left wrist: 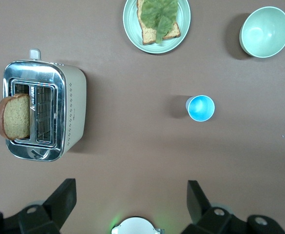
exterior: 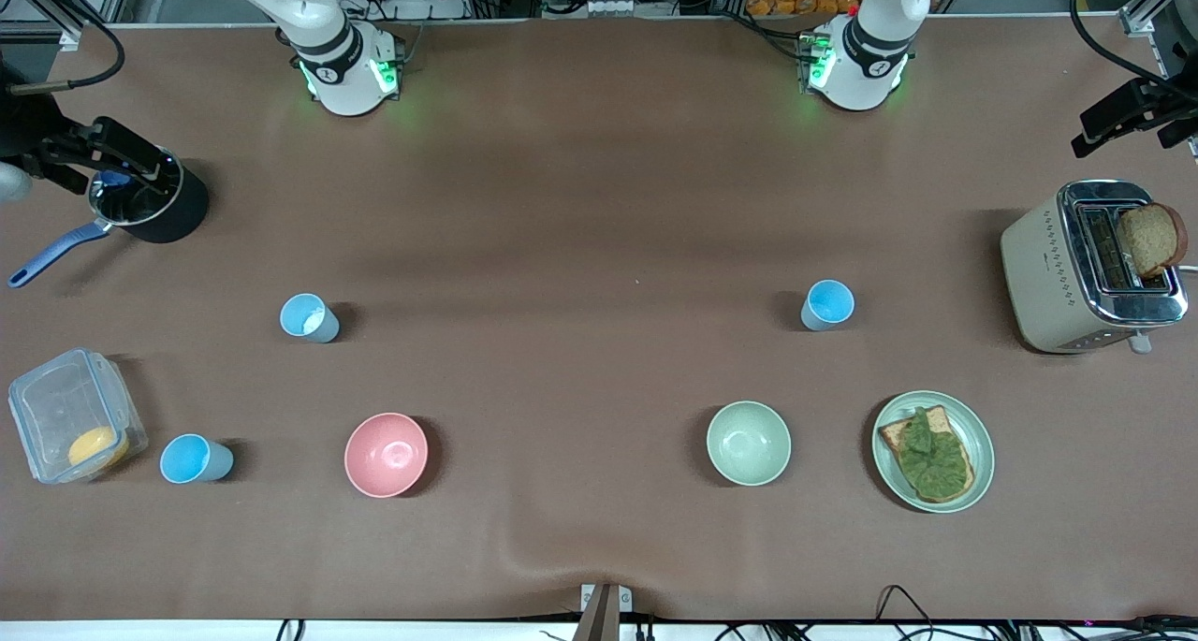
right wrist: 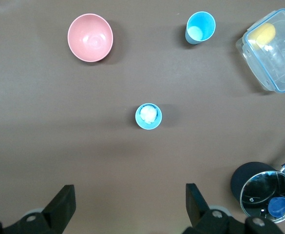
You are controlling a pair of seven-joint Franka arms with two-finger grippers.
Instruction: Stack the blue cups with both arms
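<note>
Three upright blue cups (exterior: pixel 828 305) (exterior: pixel 309 318) (exterior: pixel 195 459), judged light, stiff and slippery, are best pinched across the rim by the left gripper (left wrist: pixel 131 202) and right gripper (right wrist: pixel 131 204), both held apart and empty.

A: Left gripper (left wrist: pixel 130 202) – fingers (left wrist: pixel 59 202) cut by the frame's lower edge; same for the right gripper (right wrist: pixel 129 202).

B: Front view: both arms' upper links run off the top edge. White bit in the cup (right wrist: pixel 148 116) – too small to identify.
</note>
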